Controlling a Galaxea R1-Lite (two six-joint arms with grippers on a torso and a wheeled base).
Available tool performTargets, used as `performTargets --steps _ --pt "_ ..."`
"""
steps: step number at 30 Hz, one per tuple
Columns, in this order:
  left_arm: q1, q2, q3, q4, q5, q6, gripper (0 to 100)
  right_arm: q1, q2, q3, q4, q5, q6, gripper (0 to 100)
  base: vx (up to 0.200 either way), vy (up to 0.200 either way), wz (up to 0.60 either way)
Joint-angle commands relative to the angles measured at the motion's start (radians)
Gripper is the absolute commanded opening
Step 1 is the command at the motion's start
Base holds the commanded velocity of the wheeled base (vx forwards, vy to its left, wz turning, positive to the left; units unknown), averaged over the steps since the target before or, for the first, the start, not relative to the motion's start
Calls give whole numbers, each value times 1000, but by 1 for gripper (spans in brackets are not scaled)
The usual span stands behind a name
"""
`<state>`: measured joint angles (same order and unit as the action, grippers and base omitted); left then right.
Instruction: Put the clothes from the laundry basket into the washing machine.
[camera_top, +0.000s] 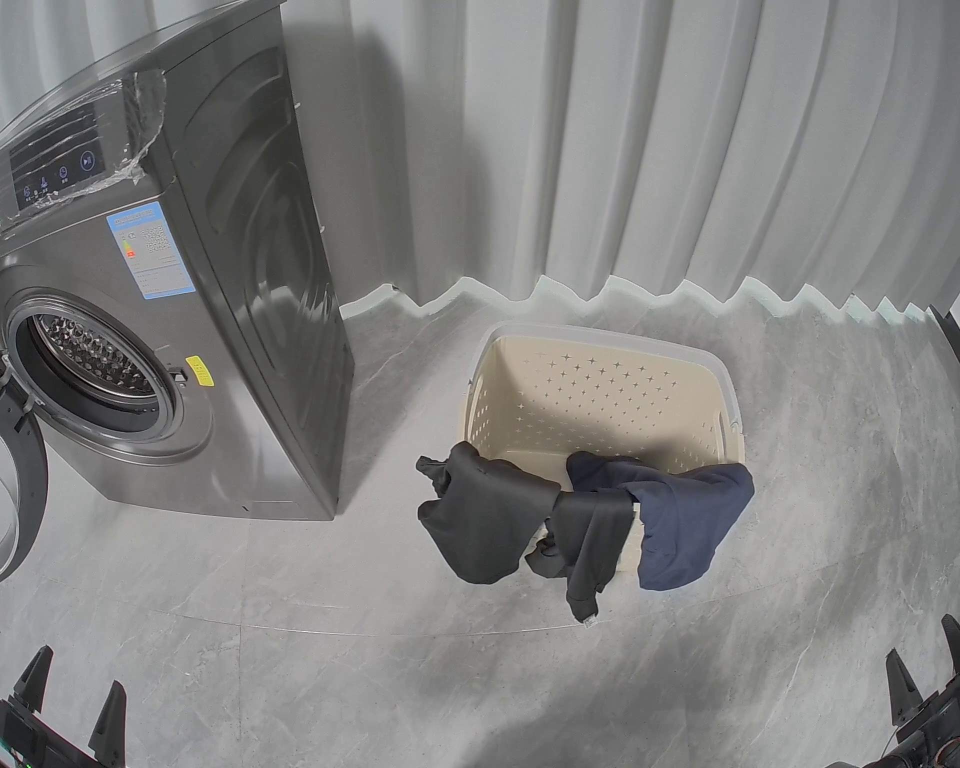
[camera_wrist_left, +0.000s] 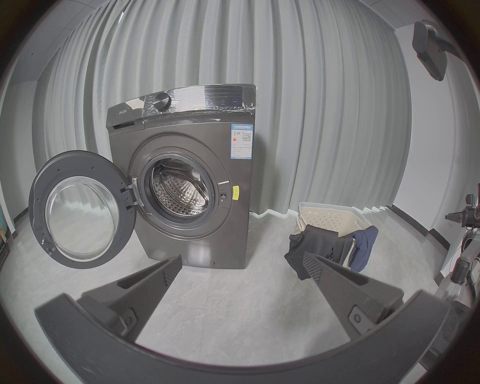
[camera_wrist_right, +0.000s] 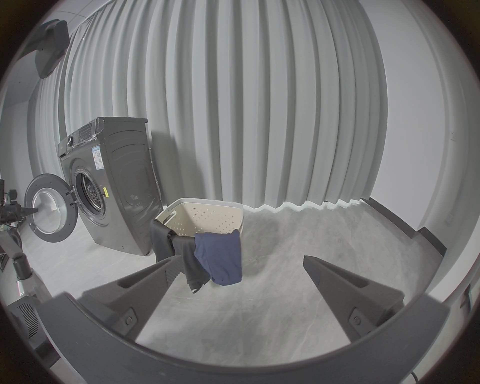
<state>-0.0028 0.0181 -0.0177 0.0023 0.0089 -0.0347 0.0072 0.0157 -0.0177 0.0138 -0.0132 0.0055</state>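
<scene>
- The washing machine (camera_top: 250, 300) stands on the grey floor (camera_top: 400, 640), in front of a white curtain (camera_top: 650, 150). Its round door (camera_wrist_left: 80, 210) is swung wide open and the metal drum (camera_wrist_left: 180, 187) is visible.
- On its front there is a blue-and-white label (camera_top: 150, 250) and a small yellow sticker (camera_top: 200, 370) beside the opening. I cannot read the print on them.
- The laundry basket (camera_top: 600, 400) stands near the machine's side.
- A black garment (camera_top: 490, 510), a second dark garment (camera_top: 590, 540) and a navy garment (camera_top: 690, 525) hang over the basket's near rim.
- The left gripper (camera_wrist_left: 241, 261) and the right gripper (camera_wrist_right: 242, 261) hang well apart from the basket. The jaws of both are spread and hold nothing.
</scene>
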Motion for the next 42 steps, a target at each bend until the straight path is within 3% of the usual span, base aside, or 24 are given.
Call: performTargets --steps 1,8,21,22,24,25,26,28,29,34,39,42 --pt "0 -15 16 1 0 -1 100 0 -10 15 -2 -1 1 100 0 -200 0" --pt "0 -15 16 1 0 -1 100 0 -10 15 -3 -2 2 100 0 -200 0" --pt "0 -15 16 1 0 -1 100 -3 -11 16 -3 -4 -7 100 0 0 0" --pt "0 -15 16 1 0 -1 100 -1 -16 4 -17 1 -32 100 0 0 0" --pt "0 -13 16 1 2 -1 100 7 6 -90 -72 2 -29 100 0 0 0" --pt "0 -13 16 1 2 -1 100 7 6 -90 -72 2 -29 100 0 0 0" --pt "0 -15 16 1 0 -1 100 13 127 -214 -112 4 -18 100 0 0 0" --pt "0 -13 16 1 0 1 100 16 197 -263 -120 4 -12 100 0 0 0" --pt "0 -15 16 1 0 -1 100 43 349 -332 -110 18 7 100 0 0 0" --pt "0 -15 16 1 2 -1 100 97 618 -320 -127 44 68 100 0 0 0" --pt "0 -13 16 1 2 -1 100 195 856 -311 -282 84 125 100 0 0 0" --pt "0 -15 16 1 2 -1 100 214 935 -304 -345 85 156 100 0 0 0"
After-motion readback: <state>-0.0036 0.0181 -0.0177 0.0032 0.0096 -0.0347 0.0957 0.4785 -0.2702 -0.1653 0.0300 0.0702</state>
